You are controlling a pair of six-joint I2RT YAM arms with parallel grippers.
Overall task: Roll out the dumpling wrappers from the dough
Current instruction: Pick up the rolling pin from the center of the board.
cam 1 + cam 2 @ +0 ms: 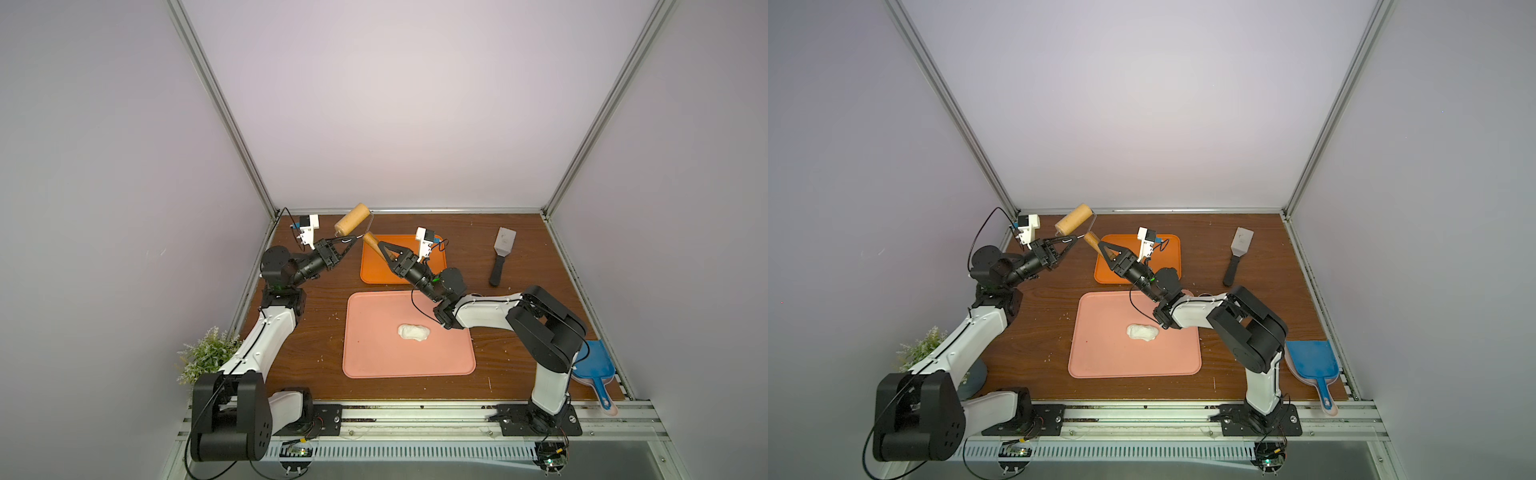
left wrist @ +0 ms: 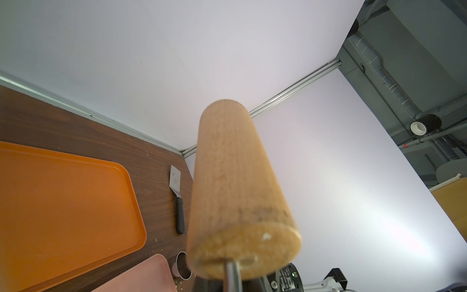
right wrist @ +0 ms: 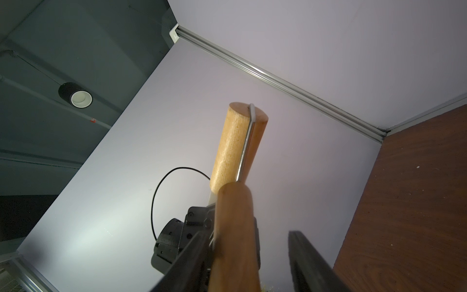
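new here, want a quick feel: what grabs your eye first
A wooden roller is held aloft at the back, with the left tool shut on its wire frame and the right tool open around its handle. Nearer, a white dough lump sits mid pink mat.

- A robotics lab cell is showing: aluminium framing (image 1: 225, 112) and plain white panels (image 1: 395, 104) are enclosing the counter (image 1: 320, 332).
- Exposed ceiling ducting (image 2: 376, 63) is running overhead.

There are two trays on the table (image 1: 316, 332): one orange tray (image 1: 370, 270), one pink tray (image 1: 374, 353). One dough lump (image 1: 413, 332), one wooden roller (image 1: 353, 219), one spatula (image 1: 500, 257), one metal ring cutter (image 2: 182, 265), one blue dustpan (image 1: 1310, 359), one small plant (image 1: 205, 357), two robot arms: left arm (image 1: 266, 336), right arm (image 1: 486, 313)
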